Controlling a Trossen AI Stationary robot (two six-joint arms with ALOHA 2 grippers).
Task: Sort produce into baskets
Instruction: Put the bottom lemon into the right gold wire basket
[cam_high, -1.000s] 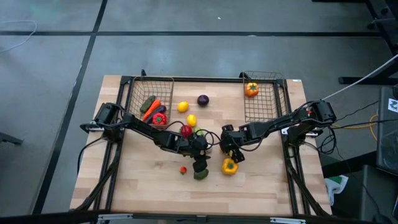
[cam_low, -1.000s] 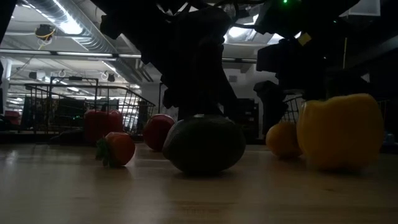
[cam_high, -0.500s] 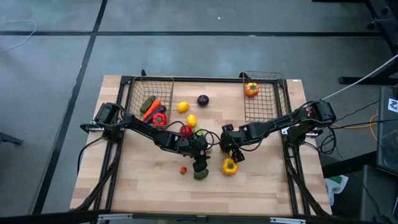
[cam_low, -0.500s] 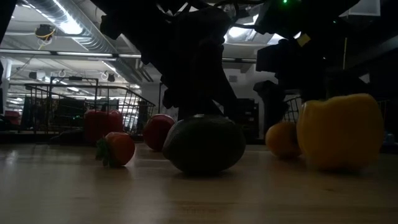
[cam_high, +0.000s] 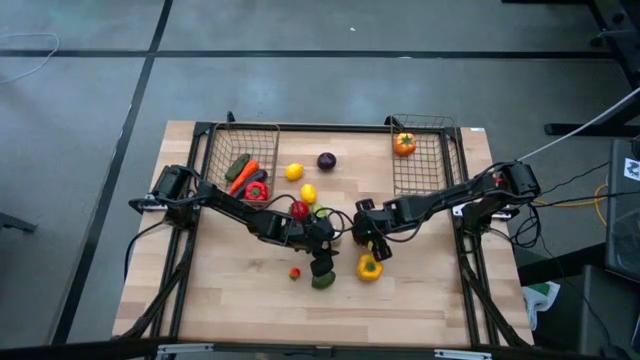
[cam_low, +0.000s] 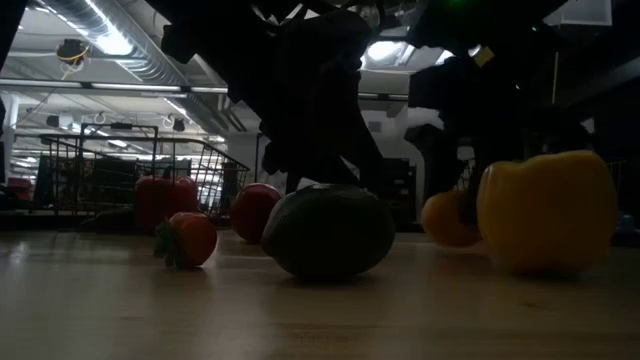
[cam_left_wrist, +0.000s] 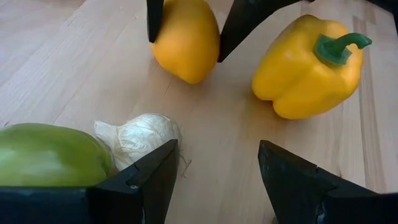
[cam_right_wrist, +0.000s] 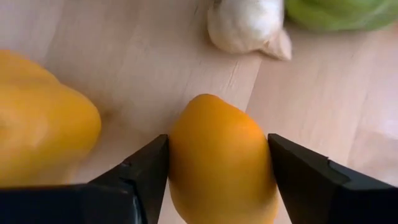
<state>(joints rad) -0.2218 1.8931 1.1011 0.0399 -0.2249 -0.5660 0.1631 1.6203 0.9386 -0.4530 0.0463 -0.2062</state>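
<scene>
My right gripper is shut on an orange-yellow fruit near the table's middle, beside a yellow pepper. My left gripper is open, low over the table, with a white garlic bulb and a light green fruit by one finger. A tiny tomato lies near it. The left wire basket holds a cucumber, a carrot and a red pepper. The right wire basket holds an orange piece. My left gripper stands beside the light green fruit; I cannot tell whether a finger touches it. My right gripper pinches the orange-yellow fruit's two opposite sides between its two fingers. The fingers come from above, pointing down. The fruit hangs between them, just off the table.
Two lemons, a purple piece, a red piece and a green piece lie between the baskets. The two grippers are close together. Bare wood lies toward the near edge.
My right gripper has risen a little with the orange-yellow fruit, which has come off the table and shifted slightly. The left gripper and the other produce have kept still.
</scene>
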